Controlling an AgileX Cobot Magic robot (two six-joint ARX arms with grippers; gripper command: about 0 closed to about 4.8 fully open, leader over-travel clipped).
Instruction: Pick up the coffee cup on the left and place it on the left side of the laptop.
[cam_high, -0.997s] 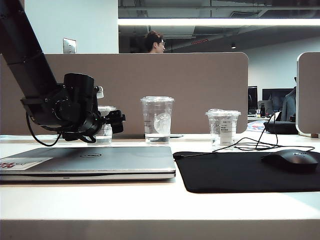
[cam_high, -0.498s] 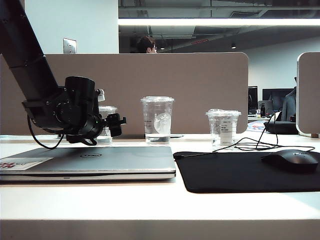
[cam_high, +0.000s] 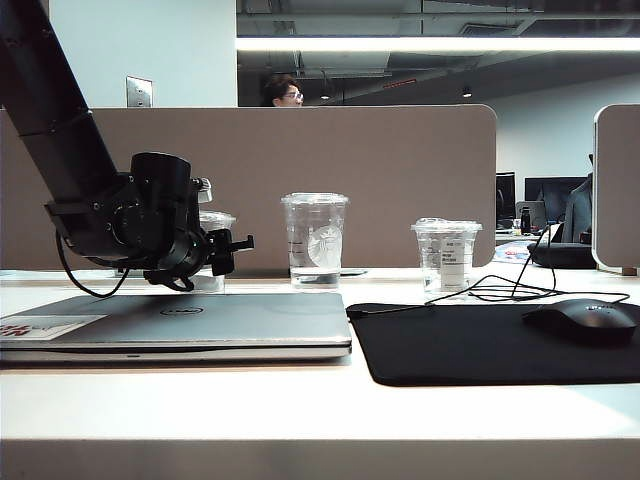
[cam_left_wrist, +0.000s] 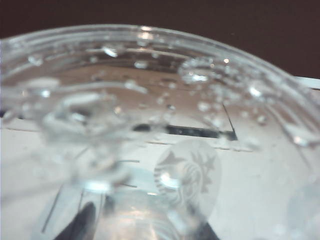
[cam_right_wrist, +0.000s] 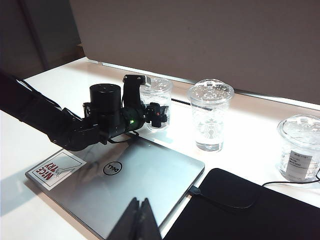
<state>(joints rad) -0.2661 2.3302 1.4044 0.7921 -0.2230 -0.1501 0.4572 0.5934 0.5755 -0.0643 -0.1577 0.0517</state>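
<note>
Left gripper (cam_right_wrist: 159, 114) at the coffee cup (cam_right_wrist: 156, 95); right gripper (cam_right_wrist: 138, 220) held back from the laptop (cam_right_wrist: 135, 180).
Clear, ribbed, lidded plastic cup stands on the white tabletop (cam_right_wrist: 250, 150) behind the smooth silver laptop; left fingers flank it, grip unconfirmed; right fingers pressed together, empty.

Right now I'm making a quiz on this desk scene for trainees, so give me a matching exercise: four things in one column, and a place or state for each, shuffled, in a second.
Things:
1. coffee cup
2. laptop
3. mouse
4. right hand

Places or states:
A. closed, lying flat, sticker at one corner
B. on the black mouse mat
C. shut, hovering short of the laptop's near edge
D. between the fingers of the left hand, behind the laptop

Pairs: 1-D, 2-A, 3-B, 4-C
</note>
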